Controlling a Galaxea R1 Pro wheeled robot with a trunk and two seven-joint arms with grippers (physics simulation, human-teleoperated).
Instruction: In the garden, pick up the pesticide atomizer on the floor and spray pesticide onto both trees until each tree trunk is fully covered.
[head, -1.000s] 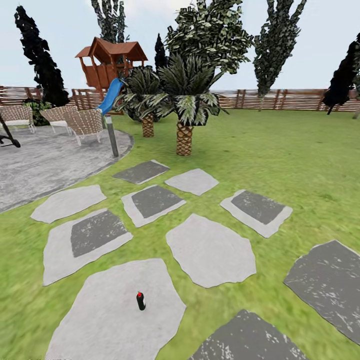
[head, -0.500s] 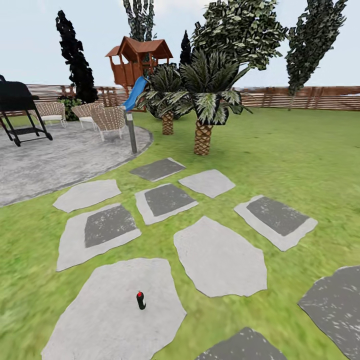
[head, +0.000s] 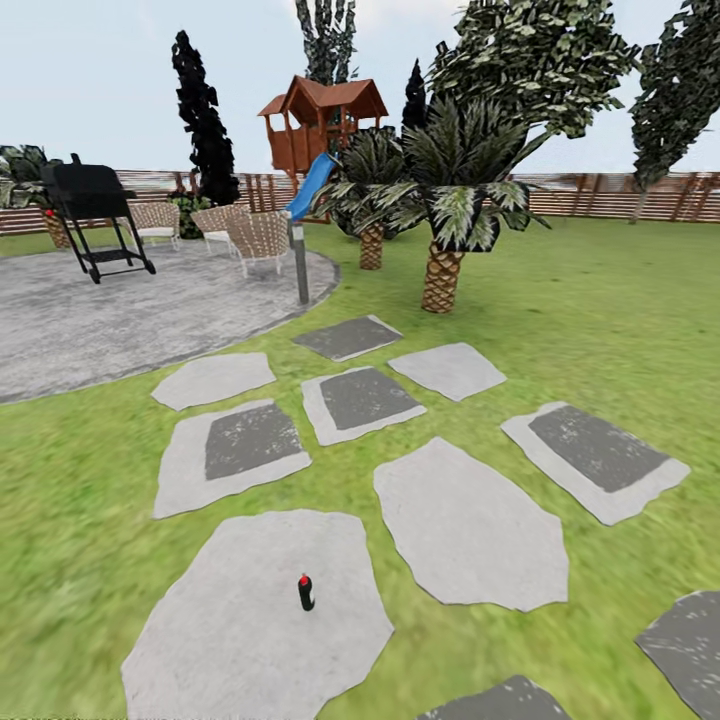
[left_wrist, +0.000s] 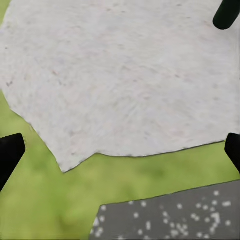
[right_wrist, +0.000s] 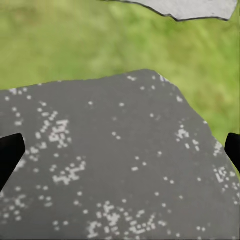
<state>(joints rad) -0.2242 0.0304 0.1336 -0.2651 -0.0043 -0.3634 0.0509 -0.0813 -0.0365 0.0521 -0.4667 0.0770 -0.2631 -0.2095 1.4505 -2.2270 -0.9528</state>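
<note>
One spray bottle (head: 306, 592) sits near me on the pale stone (head: 250, 640); my view's swung left, so I'm lining up. Both end effectors spread, empty.

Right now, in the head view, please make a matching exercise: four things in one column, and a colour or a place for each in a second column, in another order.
Things:
1. atomizer
2. grill
3. slide
4. palm

Colour or place:
A. blue, under the wooden playhouse
B. on the lawn, beyond the stepping stones
C. upright on a pale stone, red top
D. black, on the grey paved patio

Pairs: 1-C, 2-D, 3-A, 4-B
</note>
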